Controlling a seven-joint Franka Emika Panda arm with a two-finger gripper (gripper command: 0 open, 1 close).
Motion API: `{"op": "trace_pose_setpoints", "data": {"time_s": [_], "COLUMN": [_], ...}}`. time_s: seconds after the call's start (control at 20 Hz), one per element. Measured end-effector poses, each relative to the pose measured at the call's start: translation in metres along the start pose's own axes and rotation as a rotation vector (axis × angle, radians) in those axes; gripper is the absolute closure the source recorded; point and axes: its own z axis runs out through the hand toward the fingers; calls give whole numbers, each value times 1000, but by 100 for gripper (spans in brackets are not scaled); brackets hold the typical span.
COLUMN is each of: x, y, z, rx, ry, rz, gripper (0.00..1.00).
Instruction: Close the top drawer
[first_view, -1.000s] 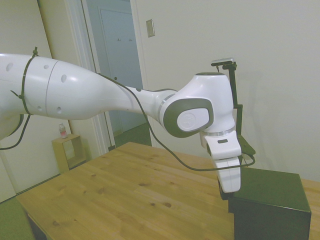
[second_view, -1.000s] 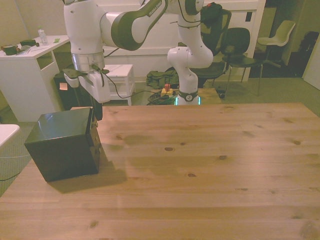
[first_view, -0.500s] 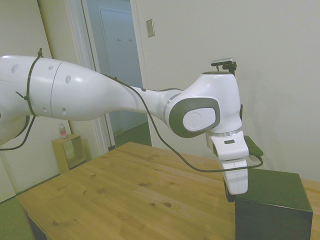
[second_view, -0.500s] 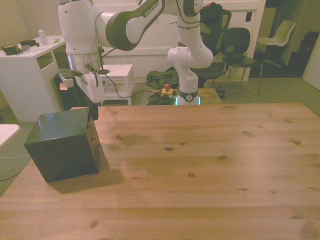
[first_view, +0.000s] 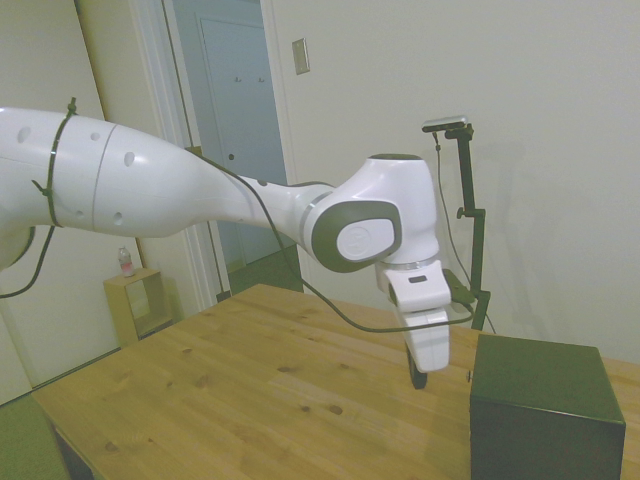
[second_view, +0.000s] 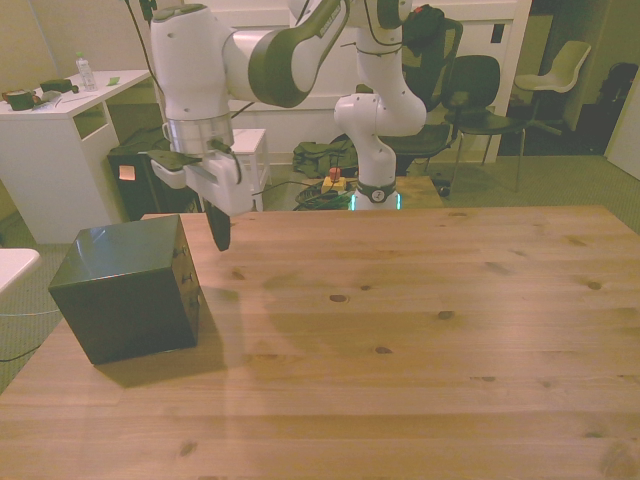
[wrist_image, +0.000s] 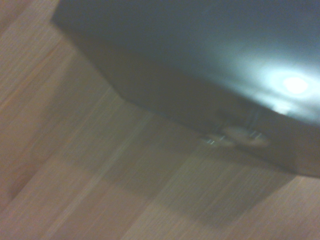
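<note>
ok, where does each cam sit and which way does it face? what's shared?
Side view: off one table side; arm enters from picture left, gripper beside the cabinet.
Front view: across the table, facing the base; most of the arm, cabinet at the front view's left.
Wrist view: close, blurred; cabinet top, knobs, no robot parts.
All three share the cabinet.

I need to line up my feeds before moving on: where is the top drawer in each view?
Side view: the top drawer is the upper strip of the cabinet's left face, lower right, beside the gripper.
Front view: the upper strip of the cabinet's right-hand face, at the front view's left.
Wrist view: blurred dark face with a pale knob.
Shared landmark: the wooden table.
</note>
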Motion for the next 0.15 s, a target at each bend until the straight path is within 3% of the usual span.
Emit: {"op": "trace_pose_setpoints", "data": {"time_s": [0.15], "x": [-31], "y": [8], "z": [-18], "rx": [18], "ry": [-5], "rz": [-39], "gripper": [100]}}
